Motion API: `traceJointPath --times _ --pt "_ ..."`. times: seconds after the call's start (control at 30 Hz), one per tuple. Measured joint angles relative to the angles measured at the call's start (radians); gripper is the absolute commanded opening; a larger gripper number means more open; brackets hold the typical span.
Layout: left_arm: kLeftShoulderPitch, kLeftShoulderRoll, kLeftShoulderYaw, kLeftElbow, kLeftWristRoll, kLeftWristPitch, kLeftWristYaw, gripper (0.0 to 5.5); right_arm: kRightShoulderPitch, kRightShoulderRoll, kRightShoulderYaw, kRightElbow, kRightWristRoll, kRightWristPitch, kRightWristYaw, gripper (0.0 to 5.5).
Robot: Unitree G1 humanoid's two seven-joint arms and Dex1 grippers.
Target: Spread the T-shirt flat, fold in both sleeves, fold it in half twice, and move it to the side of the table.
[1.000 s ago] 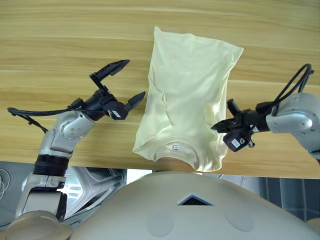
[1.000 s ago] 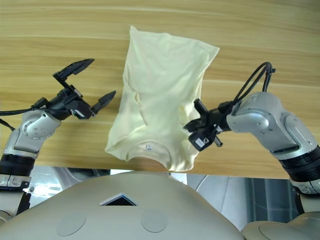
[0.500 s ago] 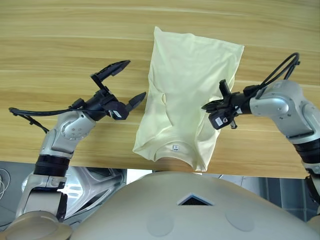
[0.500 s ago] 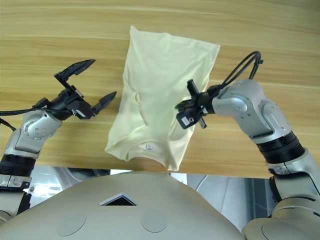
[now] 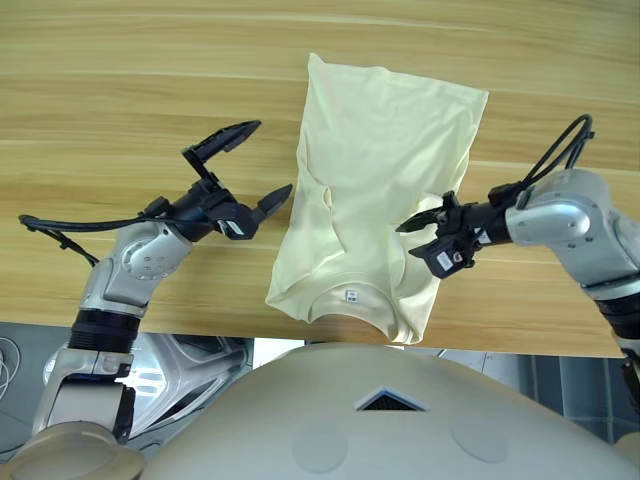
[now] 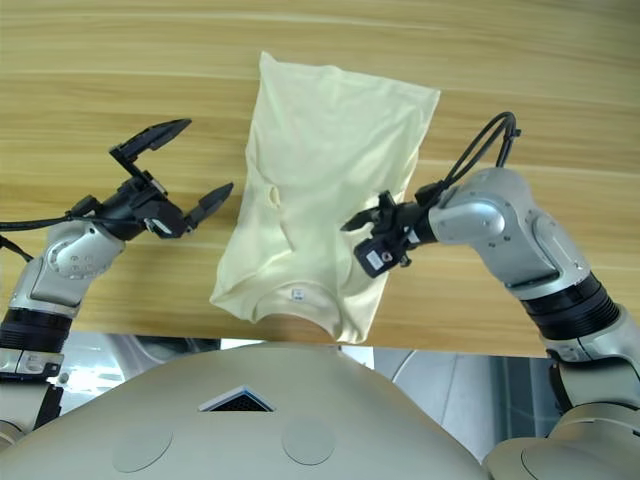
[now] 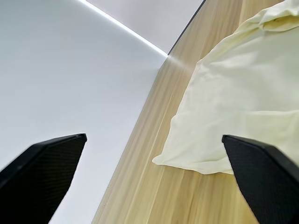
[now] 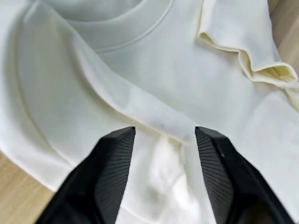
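Stretching near-to-far across the table [image 5: 120, 90], the T-shirt [image 5: 380, 170] lies collar [image 5: 347, 302] nearest.

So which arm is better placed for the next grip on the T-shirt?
Probably the right. Its jaws stand open over a fold on the right side of the T-shirt; the left arm's jaws, also open, hang beside the left edge, off the cloth.
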Motion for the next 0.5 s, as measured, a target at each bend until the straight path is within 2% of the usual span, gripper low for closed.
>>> traceJointPath --times 0.23,0.3,0.4,0.5 --pt "0.000 -0.027 -0.030 0.010 -0.001 0.000 -0.001 5.40 0.048 0.102 -0.004 0.038 0.018 0.019 -0.111 4.13" --pt "-0.001 -0.029 -0.038 0.013 -0.033 0.000 -0.021 5.40 0.044 0.116 -0.035 0.038 0.045 0.026 -0.140 4.51" --pt "0.015 0.003 -0.077 0.005 -0.168 0.001 -0.130 5.40 0.031 0.084 -0.156 0.045 0.092 0.039 -0.173 5.04" --pt "0.075 0.159 -0.055 -0.024 -0.362 0.023 -0.290 5.40 0.087 -0.063 -0.357 0.070 0.153 0.020 -0.158 5.39"
